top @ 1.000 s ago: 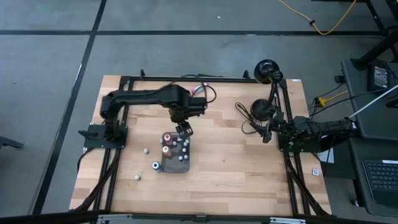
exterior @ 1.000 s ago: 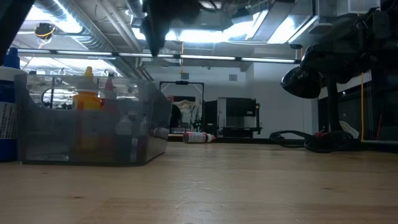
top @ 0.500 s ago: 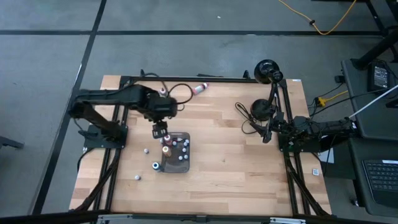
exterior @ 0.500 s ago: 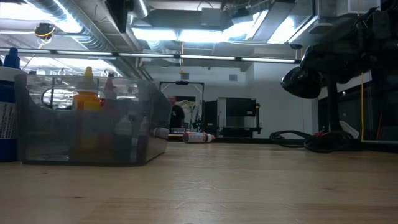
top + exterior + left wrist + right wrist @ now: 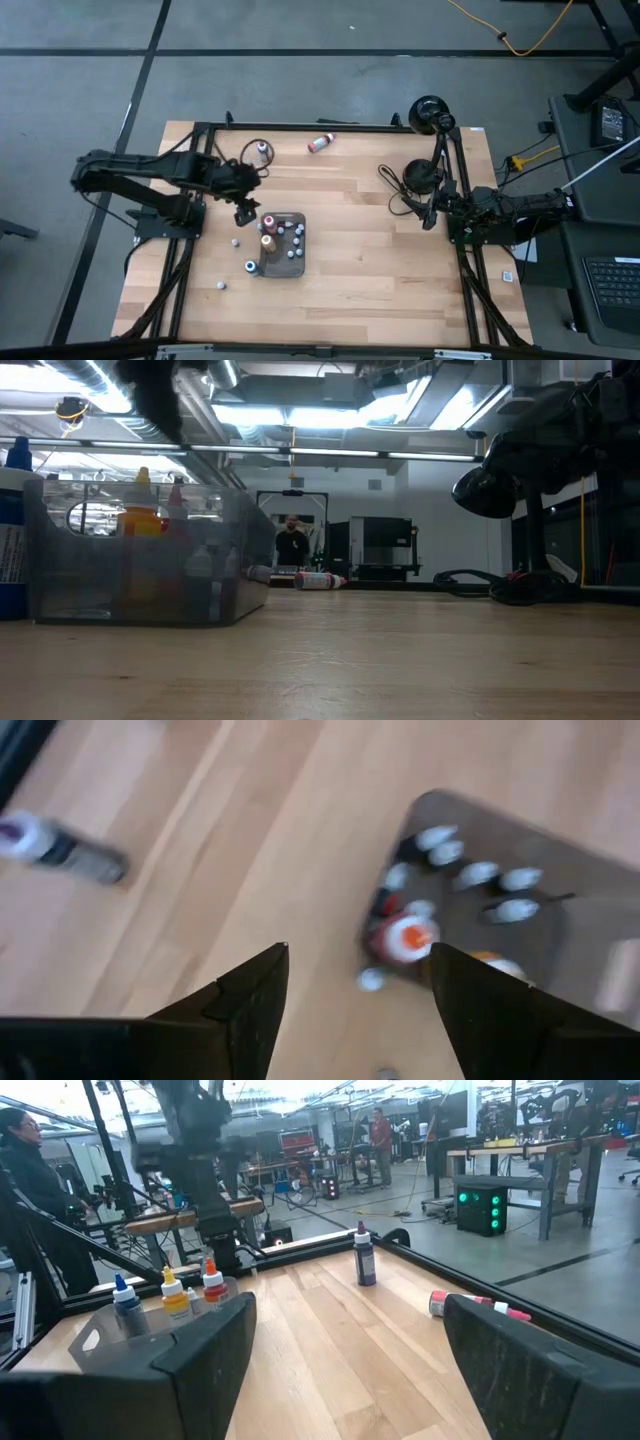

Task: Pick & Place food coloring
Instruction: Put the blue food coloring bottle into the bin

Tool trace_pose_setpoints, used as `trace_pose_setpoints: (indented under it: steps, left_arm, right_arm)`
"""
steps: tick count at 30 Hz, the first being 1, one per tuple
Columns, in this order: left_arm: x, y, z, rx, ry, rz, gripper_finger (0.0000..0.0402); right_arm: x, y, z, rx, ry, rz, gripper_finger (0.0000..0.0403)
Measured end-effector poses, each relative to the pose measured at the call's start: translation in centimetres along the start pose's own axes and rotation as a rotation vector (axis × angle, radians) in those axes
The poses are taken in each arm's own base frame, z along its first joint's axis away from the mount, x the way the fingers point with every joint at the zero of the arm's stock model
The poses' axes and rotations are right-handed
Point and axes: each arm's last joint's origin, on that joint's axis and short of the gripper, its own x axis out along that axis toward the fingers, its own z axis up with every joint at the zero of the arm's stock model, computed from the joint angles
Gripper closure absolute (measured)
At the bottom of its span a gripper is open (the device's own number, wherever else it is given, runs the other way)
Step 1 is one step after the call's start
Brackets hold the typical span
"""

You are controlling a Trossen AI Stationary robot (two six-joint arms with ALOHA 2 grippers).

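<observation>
The left gripper (image 5: 243, 213) hangs over the bare light wooden table (image 5: 380, 260), just beside the far left corner of the dark grey rounded rectangular tray (image 5: 272, 270); its two dark fingers (image 5: 250, 995) stand apart with nothing between them, and in its wrist view the wood shows through the gap. Most of the tiny food coloring bottles (image 5: 285, 238) stand upright in that tray, a white-capped cluster with a fatter orange bottle (image 5: 267, 241) and a red-topped one (image 5: 268, 222) along the tray's left side. Others are scattered on the table outside it: a small white bottle (image 5: 235, 241) just left of the tray, a blue-capped one (image 5: 250, 266) touching or nearly touching its near left corner, another white one (image 5: 220, 285) farther out toward the near left edge, a dark purple-capped bottle (image 5: 263, 150) standing near the far edge, and a red and white bottle (image 5: 321, 143) lying on its side farther right along that edge. The right gripper (image 5: 428, 212) waits well apart at the right side of the table, jaws spread wide and empty, beside a black coiled cable (image 5: 398, 185). Beyond the table, in the low view, a person (image 5: 291, 545) stands far back in the room.
</observation>
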Motion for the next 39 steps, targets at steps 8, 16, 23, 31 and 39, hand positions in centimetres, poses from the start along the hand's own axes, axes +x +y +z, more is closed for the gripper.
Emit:
trace_pose_setpoints:
  steps: [8, 16, 23, 31, 39]
  left_arm:
    - [0.5, 1.9, -4.5, -0.149, -0.073, -0.008, 0.0166]
    - [2.8, 1.6, -7.0, -0.154, -0.086, -0.062, 0.0167]
    - [5.0, 0.7, -9.3, -0.040, -0.038, -0.054, 0.0168]
    - [6.8, -0.2, -10.1, 0.084, 0.024, -0.035, 0.0170]
    - [8.9, -1.3, -9.8, 0.285, 0.088, -0.022, 0.0169]
  right_arm:
    - [0.0, 0.0, 0.0, 0.000, 0.000, 0.000, 0.0080]
    - [0.0, 0.0, 0.0, 0.000, 0.000, 0.000, 0.0080]
    - [0.0, 0.0, 0.0, 0.000, 0.000, 0.000, 0.0080]
    - [0.0, 0.0, 0.0, 0.000, 0.000, -0.001, 0.0080]
    - [0.0, 0.0, 0.0, 0.000, 0.000, 0.000, 0.0080]
